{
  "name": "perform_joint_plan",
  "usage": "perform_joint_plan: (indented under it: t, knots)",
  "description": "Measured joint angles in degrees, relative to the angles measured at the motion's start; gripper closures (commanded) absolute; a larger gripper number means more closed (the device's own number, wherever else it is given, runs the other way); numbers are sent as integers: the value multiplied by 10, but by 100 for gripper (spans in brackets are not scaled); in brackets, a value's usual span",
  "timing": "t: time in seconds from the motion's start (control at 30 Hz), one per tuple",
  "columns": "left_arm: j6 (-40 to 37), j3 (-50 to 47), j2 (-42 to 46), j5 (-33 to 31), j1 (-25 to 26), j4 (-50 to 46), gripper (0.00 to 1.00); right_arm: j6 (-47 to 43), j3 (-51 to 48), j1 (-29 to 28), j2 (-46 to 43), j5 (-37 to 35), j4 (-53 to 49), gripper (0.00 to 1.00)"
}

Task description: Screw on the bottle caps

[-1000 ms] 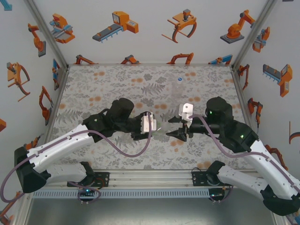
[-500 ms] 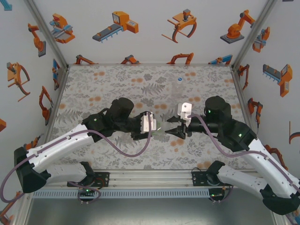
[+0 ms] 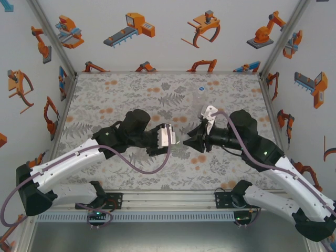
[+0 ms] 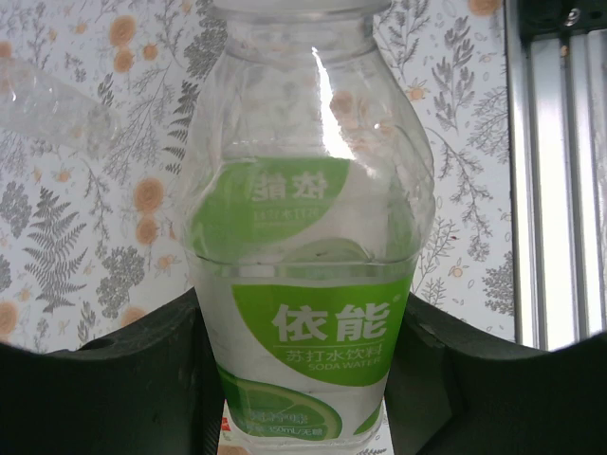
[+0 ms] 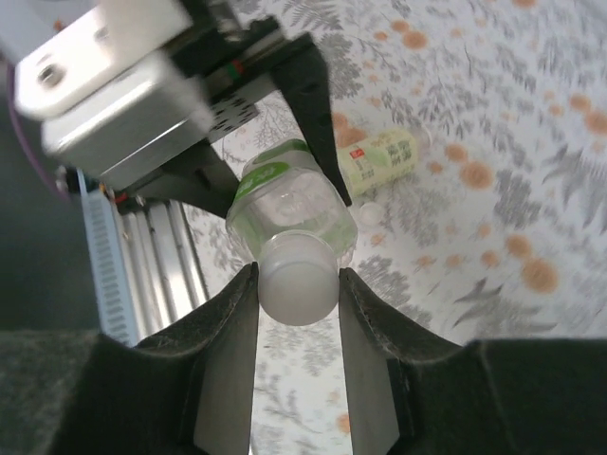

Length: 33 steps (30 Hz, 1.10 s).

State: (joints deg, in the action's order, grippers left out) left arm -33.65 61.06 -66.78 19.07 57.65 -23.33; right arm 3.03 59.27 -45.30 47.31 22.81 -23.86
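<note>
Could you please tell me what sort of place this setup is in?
Most likely a robot test cell in a lab: a floral-covered table boxed in by white walls printed with orange robot cartoons, aluminium frame posts, and a left arm and right arm bolted to a rail.

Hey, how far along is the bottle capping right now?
Done: nothing clearly. In hand: left gripper holds the green-label bottle; right gripper sits around a pale cap on its neck. Remaining: yellow-label bottle lies flat, white cap beside it, blue cap on a clear bottle.
</note>
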Motion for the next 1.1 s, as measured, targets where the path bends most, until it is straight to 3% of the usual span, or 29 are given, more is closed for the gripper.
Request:
perform_joint_plan:
  t: [0.2,0.33,0.5,0.67,0.7,0.8,0.83,0.9,1.1]
  knots:
    - [12,0,-23,-42,0,9,100,322,-18,-2,11,-131,-8,100]
    - [15,0,-43,-78,0,2,100,529,-20,3,39,-178,-35,100]
    - [18,5,-64,-112,0,-27,100,666,-46,9,66,-193,-32,100]
    - [22,8,-66,-121,0,-29,100,713,-49,9,68,-200,-30,100]
    - [23,8,-66,-122,0,-28,97,718,-49,9,68,-202,-29,100]
    - [24,8,-66,-126,0,-24,65,722,-49,9,68,-206,-28,100]
    - [25,8,-66,-128,0,-22,50,721,-49,9,68,-209,-26,100]
    - [27,8,-66,-132,0,-19,34,718,-48,9,68,-210,-24,100]
    - [40,9,-66,-141,1,19,19,667,-7,16,102,-211,-58,100]
